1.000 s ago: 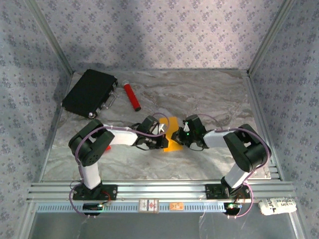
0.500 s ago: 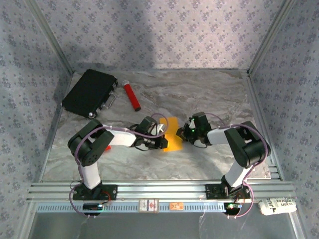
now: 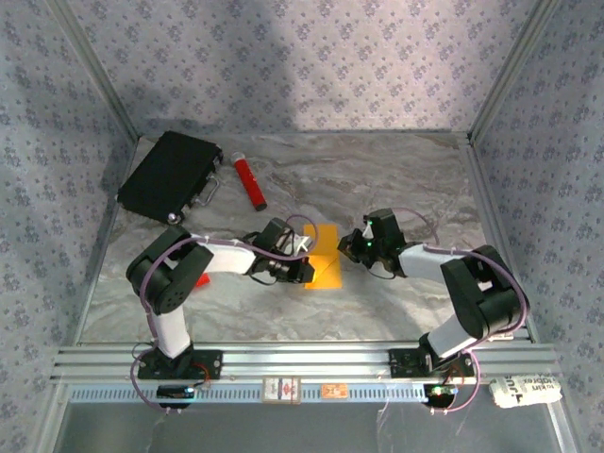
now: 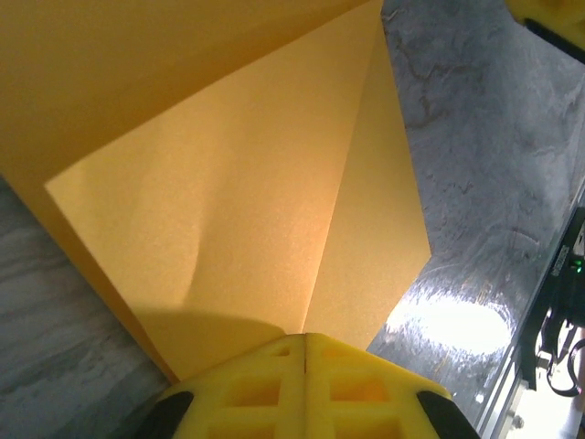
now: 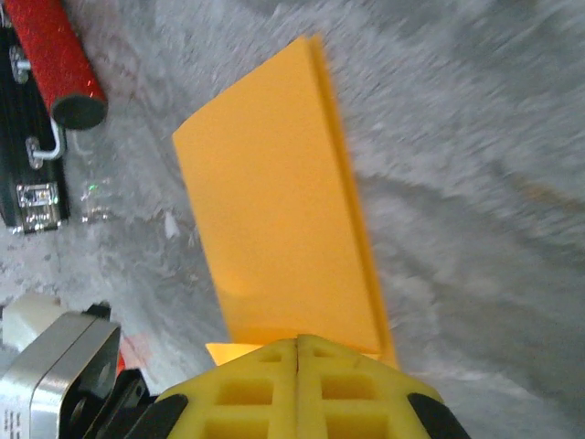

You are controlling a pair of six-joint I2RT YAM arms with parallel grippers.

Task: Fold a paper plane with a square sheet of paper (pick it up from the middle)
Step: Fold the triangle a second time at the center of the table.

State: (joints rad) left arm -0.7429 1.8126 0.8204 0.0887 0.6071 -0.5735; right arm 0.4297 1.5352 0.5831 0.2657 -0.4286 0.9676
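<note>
The right gripper (image 3: 353, 247) has backed to the edge of the square sheet of paper (image 3: 327, 262), the left gripper (image 3: 306, 270) seemingly pinning its other side, both pressed together, so dragging could skew the crease.

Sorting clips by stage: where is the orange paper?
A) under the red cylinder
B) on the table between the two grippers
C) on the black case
B: the orange paper lies on the table between the left gripper and the right gripper, apart from the black case and the red cylinder.
</note>
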